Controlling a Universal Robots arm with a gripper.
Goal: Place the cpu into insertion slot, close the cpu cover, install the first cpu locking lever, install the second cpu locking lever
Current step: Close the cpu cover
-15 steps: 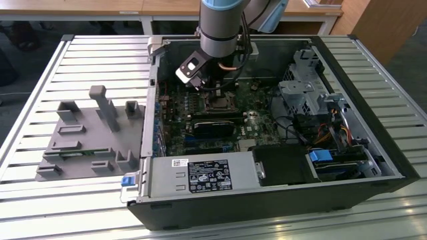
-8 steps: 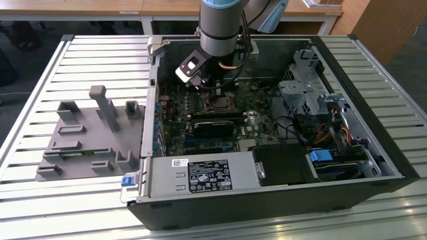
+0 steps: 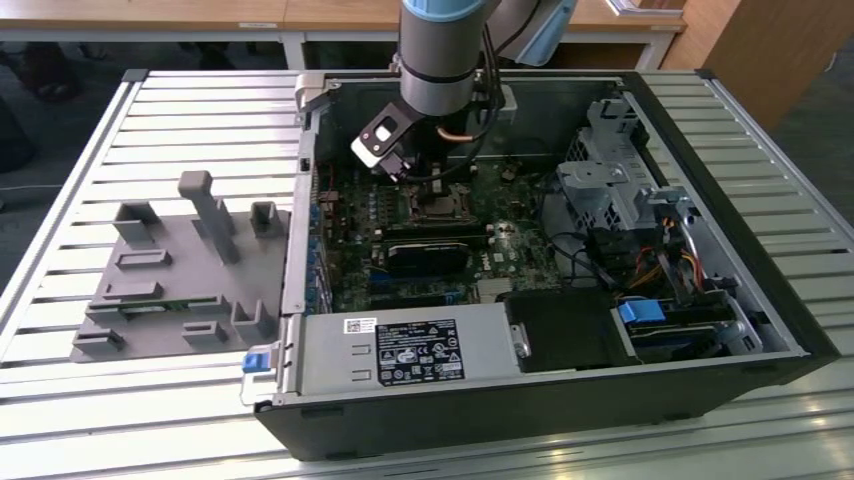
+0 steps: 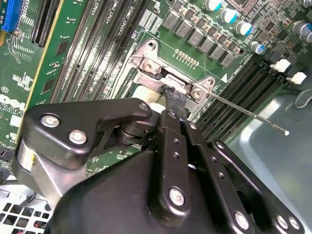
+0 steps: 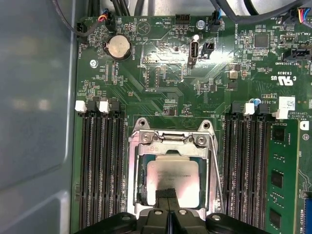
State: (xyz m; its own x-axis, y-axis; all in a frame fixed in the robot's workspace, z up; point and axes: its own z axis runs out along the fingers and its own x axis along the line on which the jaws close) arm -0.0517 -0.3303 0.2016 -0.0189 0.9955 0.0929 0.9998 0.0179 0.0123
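Observation:
The cpu (image 5: 173,176), a flat square with a dull silver top, lies in the insertion slot (image 5: 140,171) on the green board. The cpu cover (image 5: 168,140), a silver frame with a square cut-out, lies down around the chip. One thin wire locking lever (image 5: 215,165) runs along the socket's side; in the second wrist view this lever (image 4: 253,117) sticks out at a slant over the memory slots. My gripper (image 5: 167,194) is shut, and its black fingertips (image 4: 175,100) rest at the cover's edge. In the exterior view the gripper (image 3: 424,190) hangs just over the slot (image 3: 435,209).
The open computer case (image 3: 747,300) walls in the board. Long black memory slots (image 5: 100,165) flank the socket on both sides. A power supply (image 3: 400,350) and drive cage (image 3: 601,190) stand nearby. A grey fixture tray (image 3: 174,270) sits on the slatted table at the exterior view's left.

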